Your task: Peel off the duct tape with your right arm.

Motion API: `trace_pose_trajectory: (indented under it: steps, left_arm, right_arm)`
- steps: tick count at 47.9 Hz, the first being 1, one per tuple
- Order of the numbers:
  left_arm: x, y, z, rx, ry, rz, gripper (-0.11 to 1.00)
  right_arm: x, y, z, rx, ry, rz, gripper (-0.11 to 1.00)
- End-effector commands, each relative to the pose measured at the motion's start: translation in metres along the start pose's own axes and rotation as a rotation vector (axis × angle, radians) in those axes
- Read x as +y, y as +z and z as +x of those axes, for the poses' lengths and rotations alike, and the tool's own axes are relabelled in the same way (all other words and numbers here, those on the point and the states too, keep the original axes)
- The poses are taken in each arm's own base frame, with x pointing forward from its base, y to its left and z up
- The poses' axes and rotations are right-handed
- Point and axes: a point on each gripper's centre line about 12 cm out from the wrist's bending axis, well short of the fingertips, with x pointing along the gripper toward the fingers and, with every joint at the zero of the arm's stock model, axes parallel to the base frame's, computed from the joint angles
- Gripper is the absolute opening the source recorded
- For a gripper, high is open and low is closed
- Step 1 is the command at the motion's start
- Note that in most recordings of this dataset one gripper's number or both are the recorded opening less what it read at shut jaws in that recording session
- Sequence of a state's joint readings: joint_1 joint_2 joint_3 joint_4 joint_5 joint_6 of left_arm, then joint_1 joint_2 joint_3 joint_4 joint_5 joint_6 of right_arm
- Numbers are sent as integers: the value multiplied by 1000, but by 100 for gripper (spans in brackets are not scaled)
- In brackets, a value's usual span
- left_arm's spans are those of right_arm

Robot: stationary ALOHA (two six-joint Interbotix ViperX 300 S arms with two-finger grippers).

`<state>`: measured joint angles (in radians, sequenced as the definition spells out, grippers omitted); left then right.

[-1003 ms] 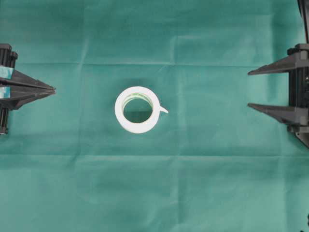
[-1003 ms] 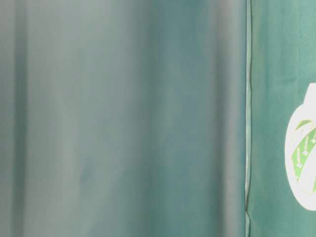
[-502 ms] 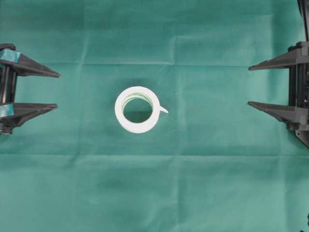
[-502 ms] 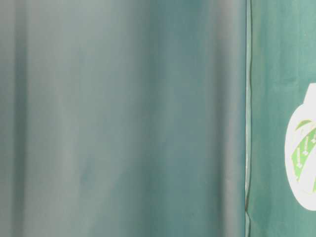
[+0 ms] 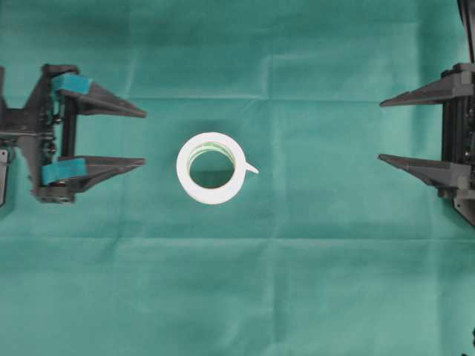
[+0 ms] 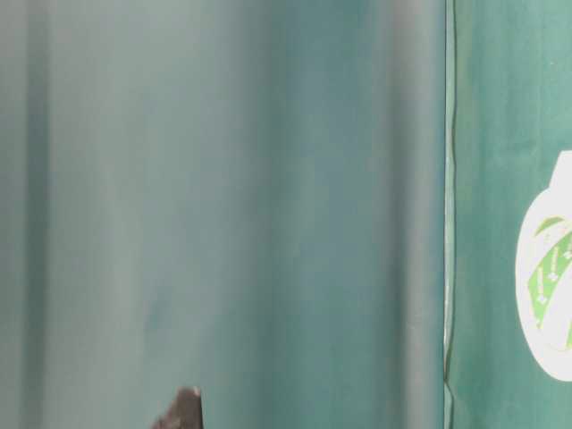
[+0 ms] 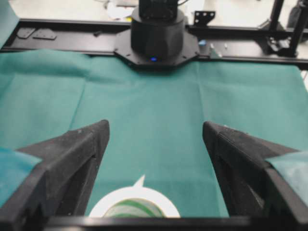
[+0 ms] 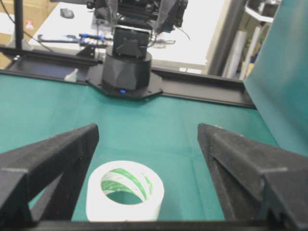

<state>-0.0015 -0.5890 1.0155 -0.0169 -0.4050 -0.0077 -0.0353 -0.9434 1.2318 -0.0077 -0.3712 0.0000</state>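
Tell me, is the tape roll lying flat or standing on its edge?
Lying flat. In the overhead view the duct tape shows as a full ring with its hole facing up, resting on the green cloth.

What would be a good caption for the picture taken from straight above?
Two open grippers, left and right, face a white duct tape roll lying on green cloth.

You see a matt green cloth, creased along fold lines. The duct tape looks smooth and white outside, with a printed green-and-white core. The left gripper has matt black, grainy plastic fingers with teal strips; the right gripper looks alike but has no teal strips.
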Motion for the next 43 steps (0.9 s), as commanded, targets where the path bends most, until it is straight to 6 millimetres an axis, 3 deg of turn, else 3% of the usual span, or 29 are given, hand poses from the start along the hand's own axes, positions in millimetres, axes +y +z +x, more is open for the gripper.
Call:
trace_pose_trajectory:
  steps: [1, 15, 26, 43]
  left_arm:
    - [1, 14, 11, -32, 3, 1, 87]
    - [1, 13, 41, 11, 5, 0, 87]
    - [0, 2, 60, 153, 5, -5, 87]
    - [-4, -18, 88, 585, -2, -3, 87]
  right_arm:
    - [-1, 5, 2, -15, -3, 1, 77]
    - [-1, 3, 1, -12, -2, 0, 76]
    - [-1, 1, 0, -28, -3, 3, 76]
    - [-1, 1, 0, -28, -3, 1, 76]
